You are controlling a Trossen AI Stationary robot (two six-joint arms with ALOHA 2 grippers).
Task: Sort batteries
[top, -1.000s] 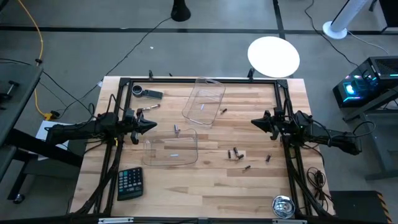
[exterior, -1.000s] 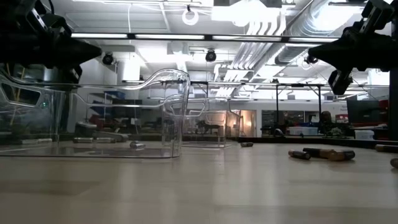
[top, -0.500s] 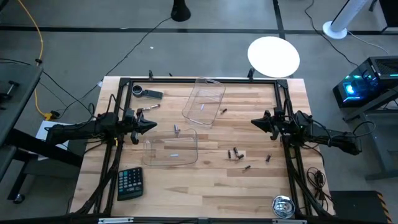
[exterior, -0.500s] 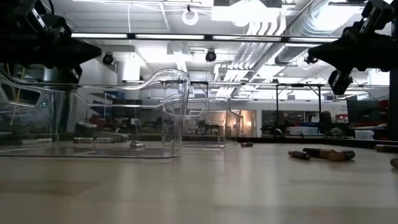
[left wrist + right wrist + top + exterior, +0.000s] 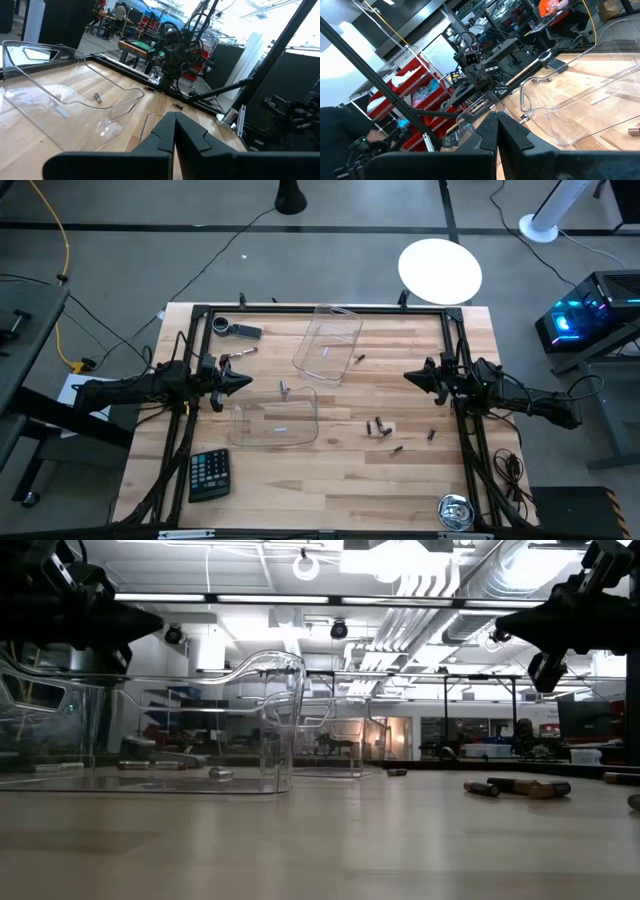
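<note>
— Two pincers, both clenched on nothing: the left pincer (image 5: 243,379) hangs beside the near tray (image 5: 275,421), the right pincer (image 5: 409,377) over the desk (image 5: 330,480) on the right side.

— And the batteries (image 5: 380,426)?

— Mostly loose on the wood near the right arm; one lies beside the far tray (image 5: 327,344) and one at the near tray's back rim. I'd say no pick is under way yet.

— Next?

— Probably the right pincer must spread and drop onto that cluster.
</note>
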